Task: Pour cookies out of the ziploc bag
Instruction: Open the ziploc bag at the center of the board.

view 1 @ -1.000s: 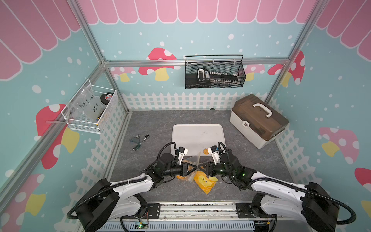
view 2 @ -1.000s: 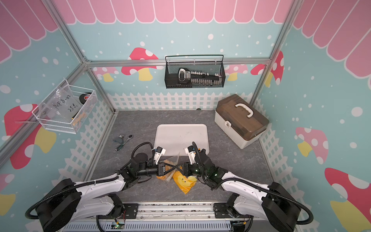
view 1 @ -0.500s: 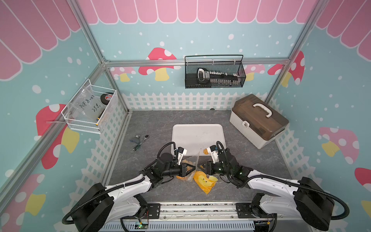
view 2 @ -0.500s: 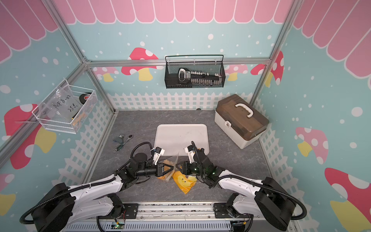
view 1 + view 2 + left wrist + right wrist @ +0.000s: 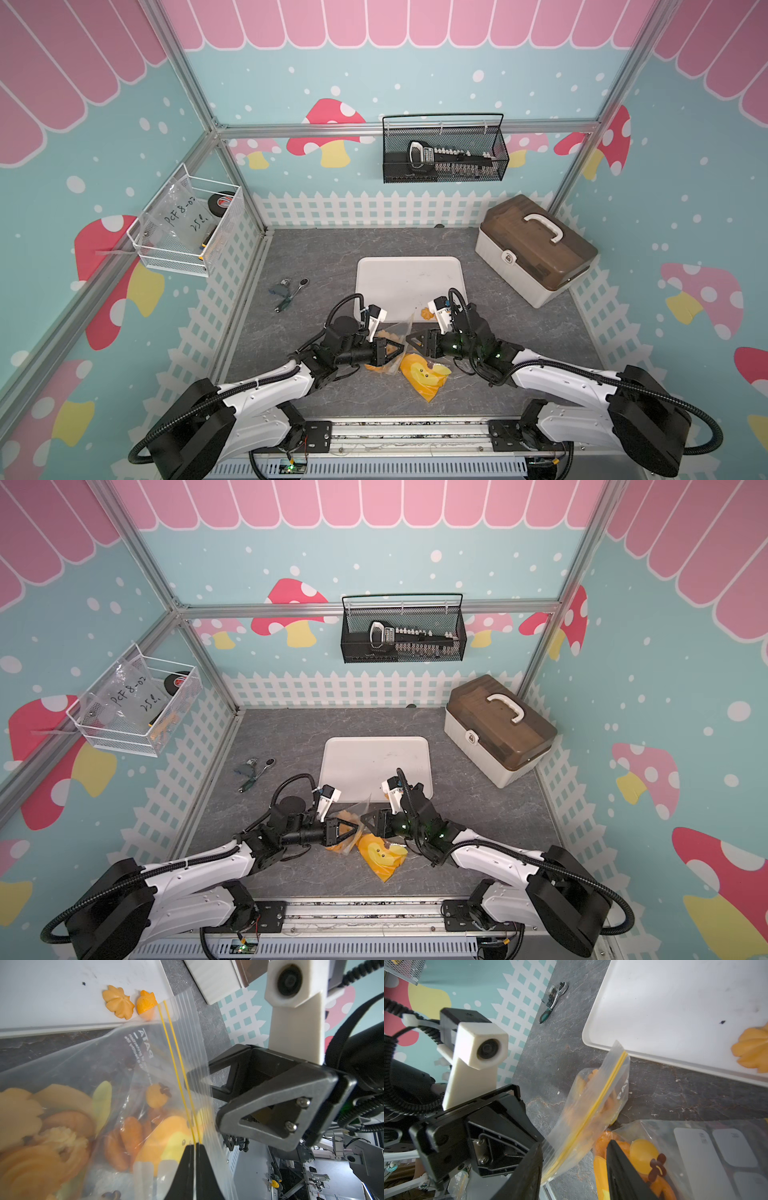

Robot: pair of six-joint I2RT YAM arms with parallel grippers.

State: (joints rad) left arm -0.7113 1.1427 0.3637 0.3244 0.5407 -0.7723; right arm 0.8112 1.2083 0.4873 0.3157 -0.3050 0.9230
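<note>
Wire basket (image 5: 187, 232) on the wall, far out beyond the left fingers (image 5: 185, 1172), holds a handwritten clear pouch and a tape roll. Ratchet (image 5: 291, 291) lies loose on the table (image 5: 316, 257), well apart from those fingers.

Left fingers are pressed together, pinching the ziploc bag (image 5: 145, 1059) right on its yellow zip strip. The bag stands up from that pinch between the two sets of fingers. The zip looks shut along the stretch in view.

Cookies (image 5: 68, 1122) sit piled in the bag's belly, behind the left fingertips. Two loose cookies (image 5: 118, 1002) lie on the white tray (image 5: 409, 274), just past the bag's far corner.

Right fingers (image 5: 620, 1172) are spread. The bag's lip is just beside one of them and not gripped.

Yellow face print (image 5: 424, 374) on clear plastic lies flat on the table, on the robot's side of both fingertips. Same bag or a second one, cannot tell.

Handling, as a judgement:
- The film is thin, limp, slick and light, and it will sag and slip.
- The cookies are brittle, so do not squeeze the belly.
- Take the lip flaps on opposite sides of the zip to open it, then the bottom corners to tip it over the tray.

Black mesh basket (image 5: 444, 153) on the back wall holds a socket-type tool. Lidded case (image 5: 536, 253), far past the right fingers, is closed, contents unseen.
</note>
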